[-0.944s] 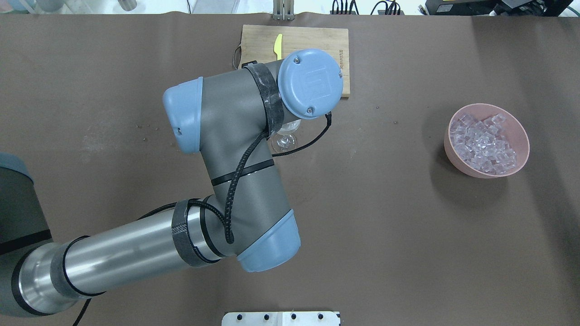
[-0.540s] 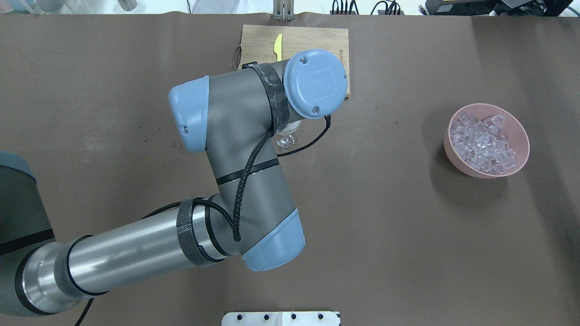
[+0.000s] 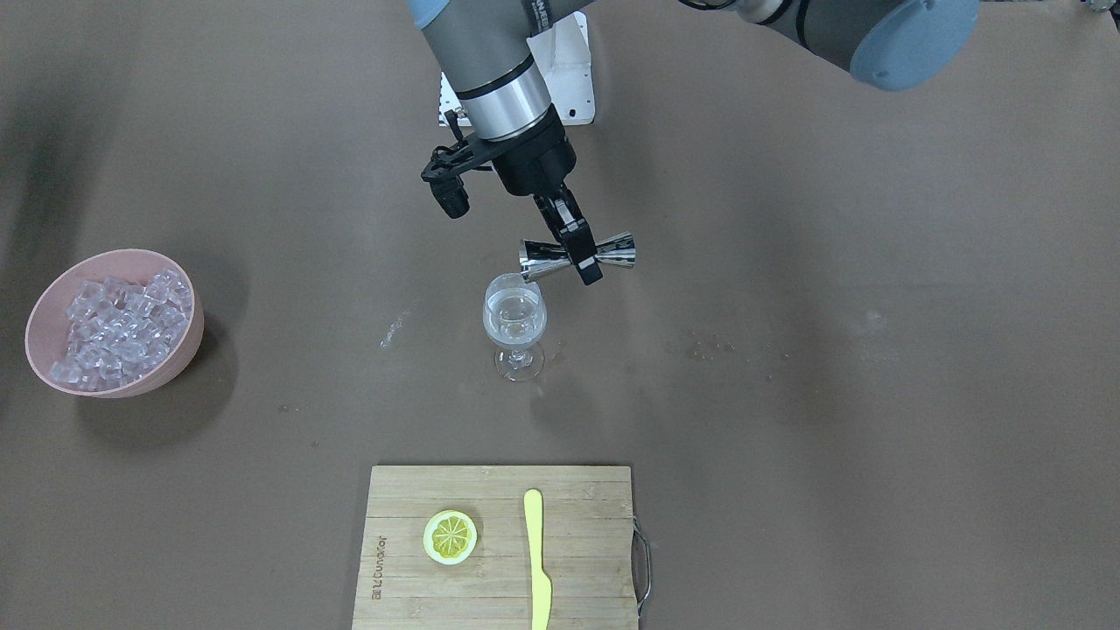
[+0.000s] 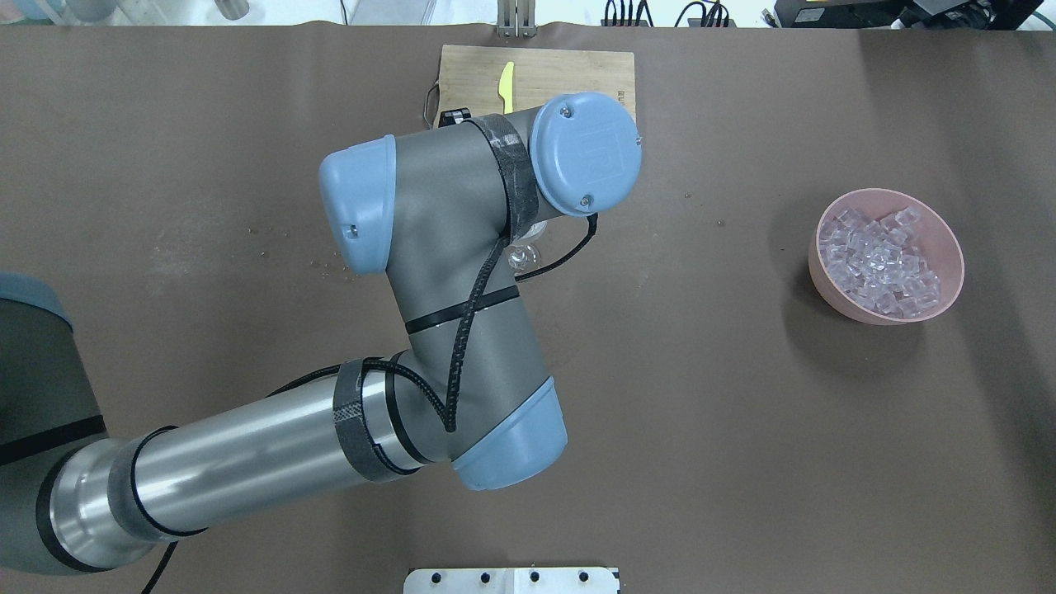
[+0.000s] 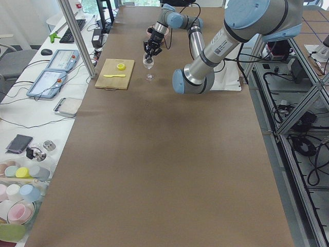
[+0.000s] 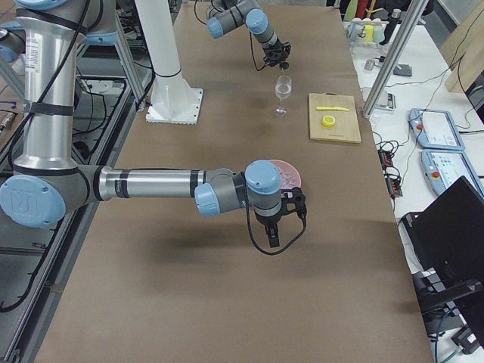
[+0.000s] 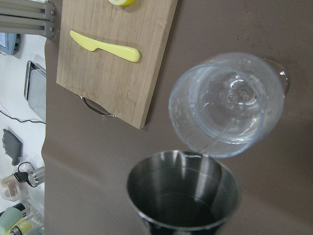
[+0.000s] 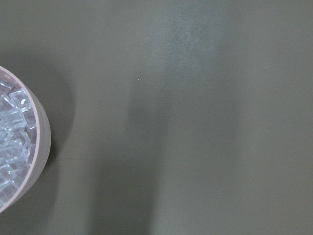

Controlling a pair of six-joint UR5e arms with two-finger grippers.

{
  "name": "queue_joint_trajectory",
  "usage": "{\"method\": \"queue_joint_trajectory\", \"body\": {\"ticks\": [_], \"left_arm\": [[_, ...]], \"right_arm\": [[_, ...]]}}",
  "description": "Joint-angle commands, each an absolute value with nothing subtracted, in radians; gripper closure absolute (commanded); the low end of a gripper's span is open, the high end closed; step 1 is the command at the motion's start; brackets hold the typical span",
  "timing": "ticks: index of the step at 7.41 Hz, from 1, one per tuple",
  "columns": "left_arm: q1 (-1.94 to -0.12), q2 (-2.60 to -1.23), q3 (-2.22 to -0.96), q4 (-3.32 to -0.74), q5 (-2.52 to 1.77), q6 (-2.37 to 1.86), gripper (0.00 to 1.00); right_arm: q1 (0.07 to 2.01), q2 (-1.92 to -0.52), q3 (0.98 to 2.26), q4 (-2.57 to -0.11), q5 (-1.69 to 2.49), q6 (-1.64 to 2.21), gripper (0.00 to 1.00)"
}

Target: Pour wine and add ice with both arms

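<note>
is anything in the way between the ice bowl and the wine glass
Nothing visible on the table between the ice in the pink bowl and the wine glass. But the left gripper holds a tilted jigger at the glass's rim, which would likely crowd ice going in.

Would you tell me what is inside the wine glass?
Clear wine sits in the wine glass, with a thin stream entering from the jigger. No ice shows inside; overhead, the left arm covers most of it.
</note>
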State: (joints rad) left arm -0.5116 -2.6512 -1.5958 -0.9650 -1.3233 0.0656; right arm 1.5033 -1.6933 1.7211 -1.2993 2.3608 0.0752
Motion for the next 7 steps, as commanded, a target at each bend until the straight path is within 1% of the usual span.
{"method": "queue_joint_trajectory", "body": {"ticks": [1,4,7], "left_arm": [[-0.514,-2.662,-1.591,-0.977,-1.328,0.080,1.00],[-0.529,-2.655,-1.617,-1.032,-1.336,0.087,1.00],[-0.645,-2.588,-1.617,-1.210,-1.513,0.100,1.00]], "right_arm": [[1.505,-1.692,1.721,-1.299,2.361,0.075,0.00],[1.503,-1.690,1.721,-1.299,2.361,0.075,0.00],[1.503,-1.689,1.723,-1.299,2.359,0.075,0.00]]}}
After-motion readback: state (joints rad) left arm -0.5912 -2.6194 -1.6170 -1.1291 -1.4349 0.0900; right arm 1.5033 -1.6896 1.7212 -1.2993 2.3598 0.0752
